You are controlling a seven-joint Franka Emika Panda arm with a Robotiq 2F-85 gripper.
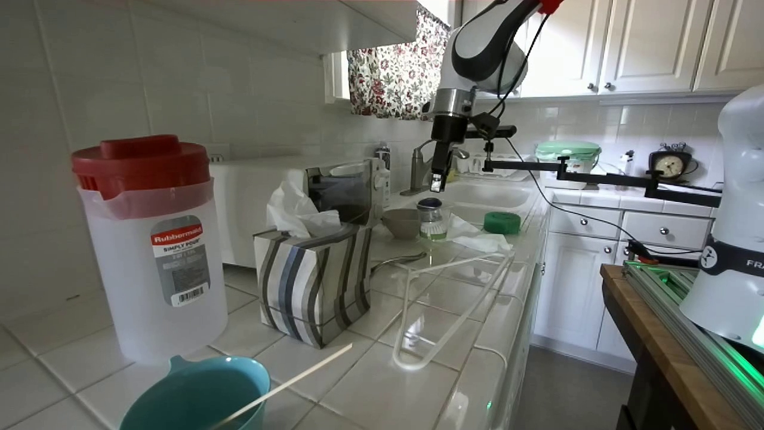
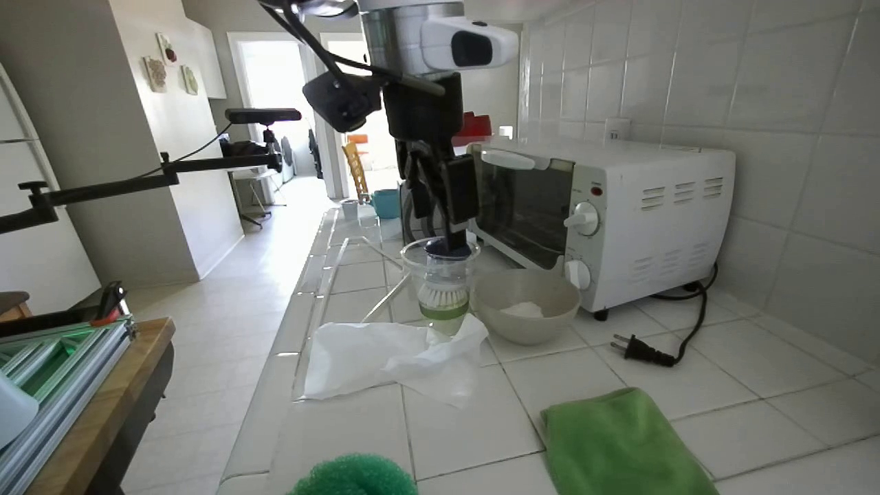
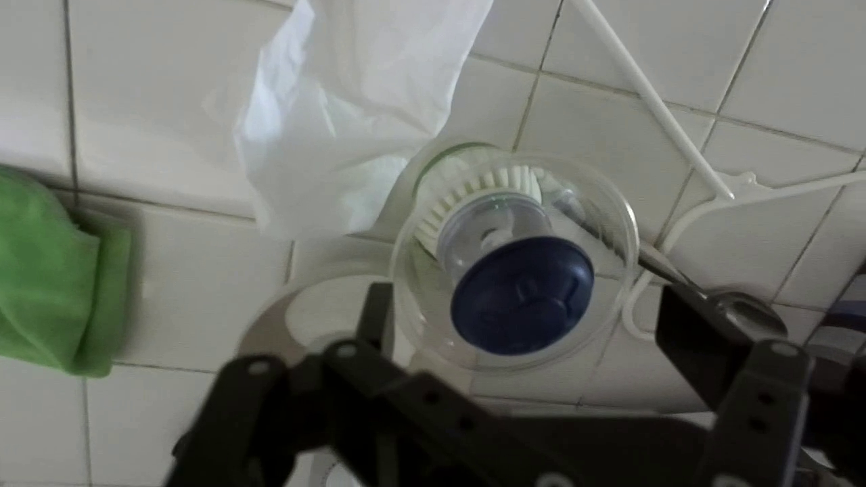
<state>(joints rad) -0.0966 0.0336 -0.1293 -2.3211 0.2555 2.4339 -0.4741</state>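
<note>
Wrist view. My hand (image 3: pixel 531 321), one: spread wide, holding nothing, its fingers standing on either side of a blue-knobbed brush (image 3: pixel 514 270). Brush: appears to stand inside a clear cup (image 3: pixel 612 291) on the worktop (image 3: pixel 169 277). White paper (image 3: pixel 352 115), just beside the cup, possibly touching. Green cloth (image 3: pixel 47 277), well apart from the cup. Progress, as I judge it: early; hand placed over the brush, no grip taken, nothing lifted. No lettering legible.

In an exterior view: bowl (image 2: pixel 526 309), just beside the cup; toaster oven (image 2: pixel 660 213), near the cup, its control markings too small for me to read; green scrubber (image 2: pixel 354 478), nearer the camera than the cup, partly out of view.

In an exterior view: pitcher (image 1: pixel 149 251), red-lidded, well apart from the cup; label reads "Rubbermaid" and "Simply Pour", smaller print illegible. Striped tissue box (image 1: pixel 313 286), between the pitcher and the cup. My arm's base (image 1: pixel 725 298), lettered "FRA", any remaining letters out of view; well apart from the cup.
</note>
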